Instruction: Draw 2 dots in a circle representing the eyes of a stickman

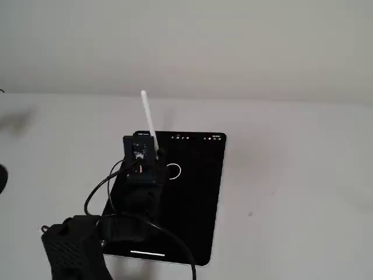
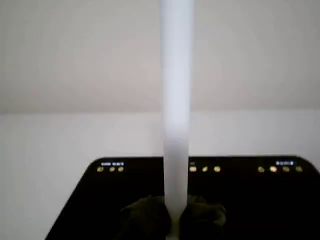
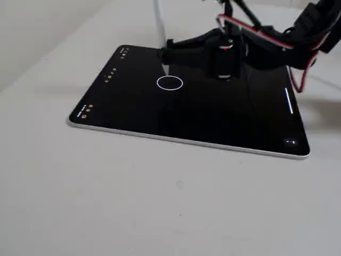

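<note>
The gripper is closed tight on a white stylus, which is held low down near its tip so that most of the long stick pokes up above the black fingers. In the wrist view the stylus is seen as a straight, round, smooth white rod, with dark finger shapes pressed on both sides of it at the bottom. The tip itself is hidden, so it cannot be told if the screen is being touched. The stylus looks light and stiff and a bit slippery — a firm hold near the tip is probably best, so it is not tipped over when pressed down. Just beside the gripper, the circle is seen as a thin white ring on the tablet, in the half of the screen near the small icons. In a fixed view part of the circle is covered by the arm. No dots can be seen inside the ring, so the eyes are judged not yet drawn. The tablet is flat, thin and glossy black with a pale edge — glass that could be scratched or cracked, so only soft taps should be used. It is laid on a plain white table with a dull, smooth top.
</note>
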`<state>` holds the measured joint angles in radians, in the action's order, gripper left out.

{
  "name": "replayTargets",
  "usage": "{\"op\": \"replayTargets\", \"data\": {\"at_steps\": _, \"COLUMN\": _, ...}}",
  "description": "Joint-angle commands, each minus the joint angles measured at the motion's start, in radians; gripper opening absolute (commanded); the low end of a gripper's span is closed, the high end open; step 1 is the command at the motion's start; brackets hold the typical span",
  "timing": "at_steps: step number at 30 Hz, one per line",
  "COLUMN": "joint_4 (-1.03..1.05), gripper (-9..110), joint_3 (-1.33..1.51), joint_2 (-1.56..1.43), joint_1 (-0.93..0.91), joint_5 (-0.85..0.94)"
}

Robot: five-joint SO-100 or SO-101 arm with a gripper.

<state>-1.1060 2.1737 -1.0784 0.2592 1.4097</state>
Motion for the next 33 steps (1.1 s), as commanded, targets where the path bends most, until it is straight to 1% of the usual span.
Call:
{"op": "replayTargets", "data": {"at_steps": 1, "joint_4": 0.008, "gripper": 0, "joint_3": -0.094, "joint_2": 0.0, "joint_1": -0.031, "joint_5": 0.018}}
{"op": "replayTargets", "data": {"at_steps": 5, "joint_4": 0.052, "gripper": 0, "joint_3": -0.107, "joint_2": 0.006, "joint_1": -0.043, "joint_5": 0.026}}
{"op": "replayTargets", "data": {"at_steps": 12, "joint_4": 0.06, "gripper": 0, "joint_3": -0.101, "joint_2": 0.038, "joint_1": -0.049, "joint_5": 0.058}}
{"op": "replayTargets", "data": {"at_steps": 33, "joint_4": 0.084, "gripper": 0, "joint_3": -0.13, "joint_2": 0.067, "joint_1": -0.052, "joint_5": 0.058}}
